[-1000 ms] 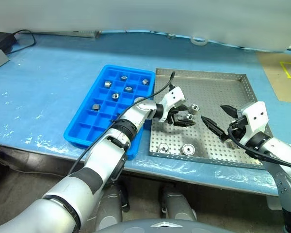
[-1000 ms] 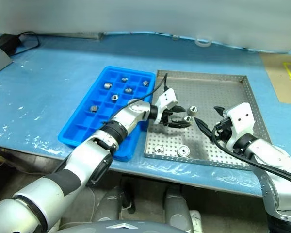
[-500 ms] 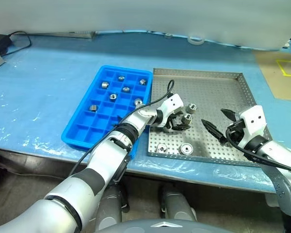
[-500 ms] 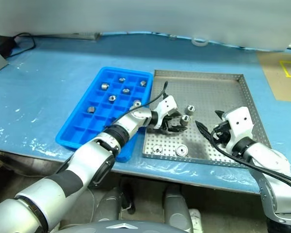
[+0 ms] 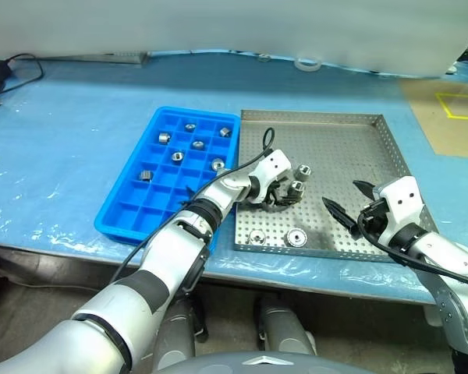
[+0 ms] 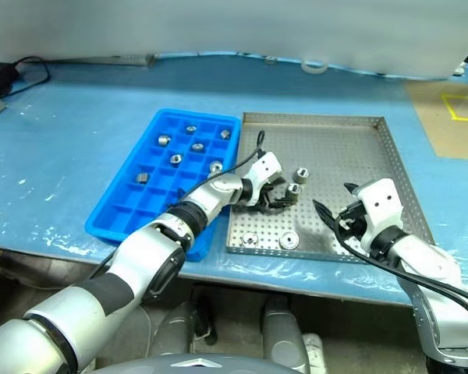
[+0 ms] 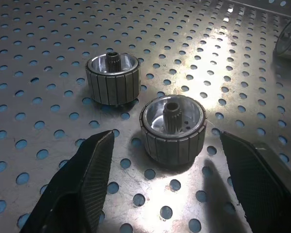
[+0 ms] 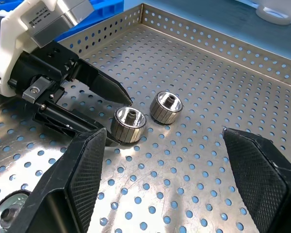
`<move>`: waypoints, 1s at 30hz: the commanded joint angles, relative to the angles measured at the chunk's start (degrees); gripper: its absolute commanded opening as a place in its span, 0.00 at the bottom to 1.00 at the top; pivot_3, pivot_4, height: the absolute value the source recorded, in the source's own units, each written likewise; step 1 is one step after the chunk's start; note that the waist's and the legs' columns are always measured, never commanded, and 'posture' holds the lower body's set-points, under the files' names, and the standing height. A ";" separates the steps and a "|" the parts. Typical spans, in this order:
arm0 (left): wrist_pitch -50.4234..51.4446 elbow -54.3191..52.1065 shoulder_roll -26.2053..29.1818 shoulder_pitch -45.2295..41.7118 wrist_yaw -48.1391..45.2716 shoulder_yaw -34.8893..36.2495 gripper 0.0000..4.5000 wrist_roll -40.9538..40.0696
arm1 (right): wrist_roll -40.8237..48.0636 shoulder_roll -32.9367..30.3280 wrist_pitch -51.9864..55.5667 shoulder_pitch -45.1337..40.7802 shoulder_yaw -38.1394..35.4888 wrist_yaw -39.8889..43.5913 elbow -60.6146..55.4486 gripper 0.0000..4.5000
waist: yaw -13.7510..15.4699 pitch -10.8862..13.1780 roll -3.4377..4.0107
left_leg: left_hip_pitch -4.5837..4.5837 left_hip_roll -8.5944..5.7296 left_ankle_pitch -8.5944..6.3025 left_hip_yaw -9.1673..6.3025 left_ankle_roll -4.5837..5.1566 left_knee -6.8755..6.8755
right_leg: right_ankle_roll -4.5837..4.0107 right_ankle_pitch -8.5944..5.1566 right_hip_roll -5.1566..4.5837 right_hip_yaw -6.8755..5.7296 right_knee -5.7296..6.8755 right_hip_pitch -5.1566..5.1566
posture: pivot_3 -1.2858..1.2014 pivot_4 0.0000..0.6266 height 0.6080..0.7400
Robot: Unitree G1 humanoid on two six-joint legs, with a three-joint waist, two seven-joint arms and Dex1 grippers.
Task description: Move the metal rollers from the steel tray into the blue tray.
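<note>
Left gripper (image 7: 167, 189) is low over the steel tray (image 5: 351, 123), fingers spread, with one roller (image 7: 172, 130) standing between the two pads, neither pad seen touching it. The roller sits upright on the perforated floor, axis vertical, toothed hub up, so the fingers would meet its ribbed side wall. It lies straight ahead of the gripper, slightly toward one finger; judgement: a small advance plus closing should seat it. A second roller (image 7: 112, 79) stands just beyond and to one side, close to the first but apart from it; likely the main obstruction, since the nearer finger (image 7: 89, 172) could nudge it on the way in. In the head view this pair sits in the tray's middle, toward the edge that borders the blue tray (image 5: 129, 210). Two more rollers (image 5: 277, 237) lie flat near the tray's front edge, clear of the left gripper's path. Right gripper (image 5: 345, 201) hangs over the front right part of the steel tray, fingers wide apart, holding nothing; it points toward the same pair but is well apart from it, so the left arm is plainly the nearer one. The blue tray lies beside the steel tray's left edge; seven rollers occupy cells in its far half, the near cells being free. Both trays rest on blue sheeting (image 5: 62, 140).
</note>
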 commanded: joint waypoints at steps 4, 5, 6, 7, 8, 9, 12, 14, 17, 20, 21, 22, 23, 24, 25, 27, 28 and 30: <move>-0.25 0.44 -6.51 -0.31 0.80 0.74 0.82 -0.04 | -0.81 0.47 -1.62 0.21 0.15 -0.71 -2.35 0.90 | -0.04 0.00 0.00 | 0.00 0.00 0.00 0.00 0.00 0.00 | 0.00 0.00 0.00 0.00 -0.01 0.00 | 0.28 0.24 1.00; -0.28 0.41 -6.75 -0.39 0.94 0.80 0.82 -0.11 | -0.87 0.53 -1.62 0.30 0.22 -0.76 -2.38 0.90 | -0.05 0.00 0.00 | 0.00 0.00 -0.01 0.00 0.00 0.00 | 0.00 0.00 0.00 0.00 -0.02 0.01 | 0.28 0.24 1.00; -0.32 0.38 -6.91 -0.45 1.05 0.85 0.82 -0.18 | -0.95 0.58 -1.62 0.37 0.32 -0.80 -2.47 0.90 | -0.06 0.00 0.00 | 0.00 0.00 -0.01 0.00 0.01 0.00 | 0.00 0.00 0.00 0.00 -0.02 0.01 | 0.28 0.24 1.00; -0.35 0.35 -7.05 -0.47 1.09 0.89 0.82 -0.25 | -1.03 0.64 -1.64 0.45 0.42 -0.84 -2.56 0.90 | -0.08 0.00 0.00 | 0.00 0.00 -0.01 0.00 0.01 0.00 | 0.00 0.00 0.00 0.00 -0.03 0.01 | 0.28 0.24 1.00; -0.40 0.30 -7.20 -0.46 1.13 0.93 0.82 -0.32 | -1.09 0.70 -1.66 0.50 0.51 -0.92 -2.62 0.90 | -0.08 0.00 0.00 | 0.00 0.00 -0.01 0.00 0.01 0.00 | 0.00 0.00 0.00 0.00 -0.03 0.01 | 0.28 0.24 1.00; -0.45 0.24 -7.33 -0.43 1.11 0.96 0.82 -0.39 | -1.14 0.77 -1.67 0.55 0.58 -1.02 -2.68 0.90 | -0.10 0.00 0.00 | 0.00 0.00 -0.01 0.00 0.01 0.00 | 0.00 0.00 0.00 0.00 -0.03 0.01 | 0.28 0.24 1.00; -0.52 0.06 -7.82 -0.37 0.53 1.14 0.82 -0.71 | -1.38 0.99 -1.77 0.68 0.82 -1.36 -2.72 0.90 | -0.12 0.00 0.00 | 0.00 0.00 -0.01 0.00 0.02 0.00 | 0.00 0.00 0.00 0.00 -0.05 0.01 | 0.28 0.24 1.00; -0.48 -0.01 -7.94 -0.36 0.12 1.27 0.74 -0.87 | -1.63 1.07 -1.86 0.85 1.01 -1.54 -2.77 0.90 | -0.13 0.00 0.00 | -0.01 0.00 -0.02 0.00 0.02 0.00 | 0.00 0.00 0.00 0.00 -0.06 0.02 | 0.28 0.24 1.00; -0.41 0.01 -8.05 -0.37 0.51 1.07 0.63 -0.55 | -1.92 1.16 -2.15 1.06 1.13 -1.55 -2.57 0.90 | -0.16 0.00 0.00 | -0.01 0.00 -0.03 0.00 0.03 0.00 | 0.01 0.00 0.00 0.00 -0.09 0.02 | 0.28 0.24 1.00; -0.52 -0.19 -8.16 -0.15 -0.44 0.92 0.63 -0.62 | -2.17 1.23 -2.38 0.95 1.29 -1.51 -2.27 0.90 | -0.20 0.00 0.00 | -0.02 0.00 -0.03 0.00 0.04 0.00 | 0.01 0.01 0.00 0.00 -0.11 0.02 | 0.28 0.24 1.00; -0.57 -0.24 -8.17 -0.10 -0.57 0.90 0.63 -0.64 | -2.23 1.26 -2.45 0.93 1.35 -1.48 -2.21 0.90 | -0.21 0.00 0.00 | -0.02 0.00 -0.04 0.00 0.05 0.00 | 0.01 0.01 0.00 0.00 -0.11 0.03 | 0.28 0.24 1.00; -0.56 -0.28 -8.12 -0.03 -0.72 0.95 0.60 -0.71 | -2.30 1.30 -2.53 0.88 1.46 -1.46 -2.13 0.90 | -0.21 0.00 0.00 | -0.02 0.00 -0.04 0.00 0.05 0.00 | 0.01 0.01 0.00 0.00 -0.12 0.03 | 0.28 0.24 1.00; -0.54 -0.29 -8.09 0.01 -0.81 1.00 0.55 -0.76 | -2.35 1.33 -2.59 0.85 1.53 -1.45 -2.08 0.90 | -0.22 0.00 0.00 | -0.02 0.00 -0.04 0.00 0.06 0.00 | 0.01 0.01 0.00 0.00 -0.13 0.03 | 0.28 0.24 1.00; -0.50 -0.30 -7.93 0.08 -0.64 1.04 0.49 -0.75 | -2.39 1.36 -2.65 0.81 1.63 -1.42 -2.01 0.90 | -0.22 0.00 0.00 | -0.02 0.00 -0.05 0.00 0.07 0.00 | 0.01 0.01 0.00 0.00 -0.13 0.04 | 0.28 0.24 1.00; -0.48 -0.30 -7.82 0.12 -0.51 1.06 0.43 -0.73 | -2.41 1.38 -2.69 0.78 1.70 -1.40 -1.97 0.90 | -0.24 0.00 0.00 | -0.02 -0.01 -0.06 0.00 0.08 0.00 | 0.01 0.01 0.00 0.00 -0.14 0.04 | 0.28 0.24 1.00; -0.36 -0.29 -7.52 0.20 -0.60 1.17 0.37 -0.81 | -2.50 1.40 -2.72 0.59 1.93 -1.48 -1.87 0.90 | -0.25 0.00 0.00 | -0.02 -0.01 -0.06 0.00 0.09 0.00 | 0.01 0.01 0.00 0.00 -0.16 0.05 | 0.28 0.24 1.00; -0.47 -0.35 -7.32 0.31 -1.12 1.25 0.37 -0.95 | -2.57 1.40 -2.70 0.36 2.13 -1.55 -1.79 0.90 | -0.25 0.00 0.00 | -0.02 -0.01 -0.06 0.00 0.09 0.00 | 0.01 0.01 0.00 0.00 -0.17 0.06 | 0.29 0.24 1.00; -0.56 -0.39 -7.06 0.46 -1.42 1.26 0.37 -1.02 | -2.65 1.42 -2.65 0.00 2.41 -1.63 -1.67 0.90 | -0.26 0.00 0.00 | -0.02 -0.01 -0.07 0.00 0.10 -0.01 | 0.01 0.02 0.00 0.00 -0.20 0.07 | 0.29 0.24 1.00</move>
